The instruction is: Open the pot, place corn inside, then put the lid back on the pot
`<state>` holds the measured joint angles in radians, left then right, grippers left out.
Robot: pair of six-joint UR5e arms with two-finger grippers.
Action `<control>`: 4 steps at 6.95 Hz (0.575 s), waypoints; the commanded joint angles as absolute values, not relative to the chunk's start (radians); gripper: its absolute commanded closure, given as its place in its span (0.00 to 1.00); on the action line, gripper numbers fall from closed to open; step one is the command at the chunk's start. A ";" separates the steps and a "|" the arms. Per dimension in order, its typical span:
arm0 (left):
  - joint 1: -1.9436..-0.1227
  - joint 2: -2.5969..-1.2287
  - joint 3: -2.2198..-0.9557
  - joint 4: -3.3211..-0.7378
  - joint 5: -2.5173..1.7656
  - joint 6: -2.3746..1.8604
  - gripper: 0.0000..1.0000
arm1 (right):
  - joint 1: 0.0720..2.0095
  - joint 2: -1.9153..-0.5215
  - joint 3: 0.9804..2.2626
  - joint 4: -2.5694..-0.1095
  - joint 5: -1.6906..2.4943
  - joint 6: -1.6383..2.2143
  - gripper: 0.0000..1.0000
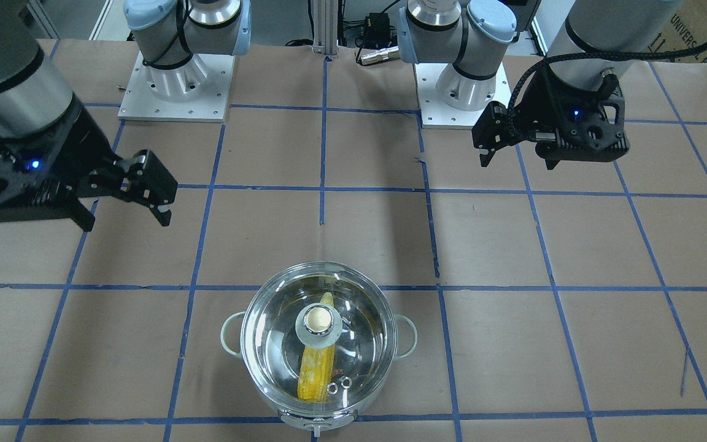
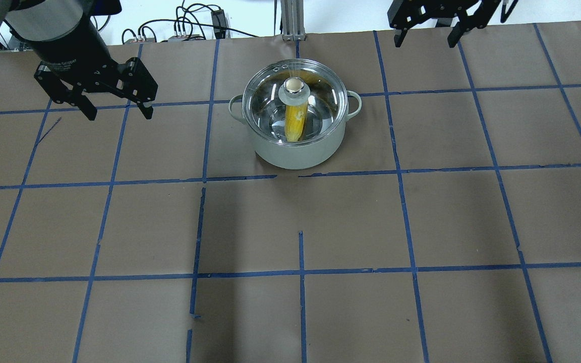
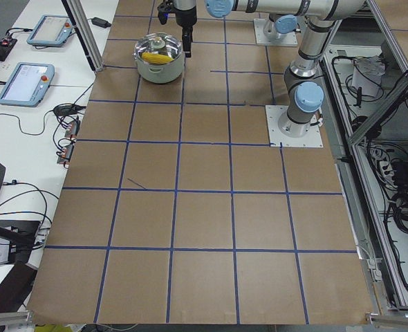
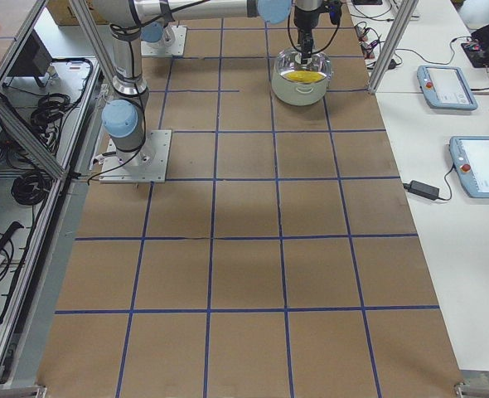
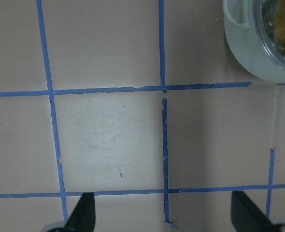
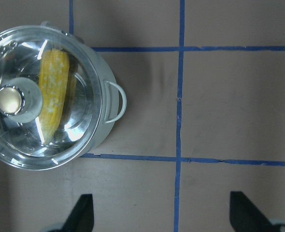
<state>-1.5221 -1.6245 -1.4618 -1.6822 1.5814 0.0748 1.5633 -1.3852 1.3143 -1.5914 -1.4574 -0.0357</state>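
The pot (image 2: 295, 154) stands at the table's far side from the robot, with pale loop handles. The glass lid (image 2: 321, 101) sits on it, its cream knob (image 1: 320, 320) in the middle. The corn (image 2: 294, 123) lies inside the pot and shows through the glass, also in the front view (image 1: 315, 374) and the right wrist view (image 6: 53, 92). My left gripper (image 2: 119, 115) is open and empty, raised to the pot's left. My right gripper (image 2: 425, 43) is open and empty, raised to the pot's far right. Neither touches the pot.
Brown paper with a blue tape grid (image 2: 300, 272) covers the table. The two arm bases (image 1: 172, 86) stand on white plates at the robot's side. Cables lie beyond the far edge (image 2: 194, 30). Operator tablets (image 4: 447, 87) lie on side tables.
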 commanded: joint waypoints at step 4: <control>-1.525 -1.629 -1.460 -1.664 1.582 0.077 0.00 | 1.632 -1.499 1.443 -1.548 -1.571 -0.038 0.01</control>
<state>-1.5252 -1.6279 -1.4599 -1.6696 1.5817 0.0762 1.6298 -1.4948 1.4339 -1.5455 -1.5467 -0.0395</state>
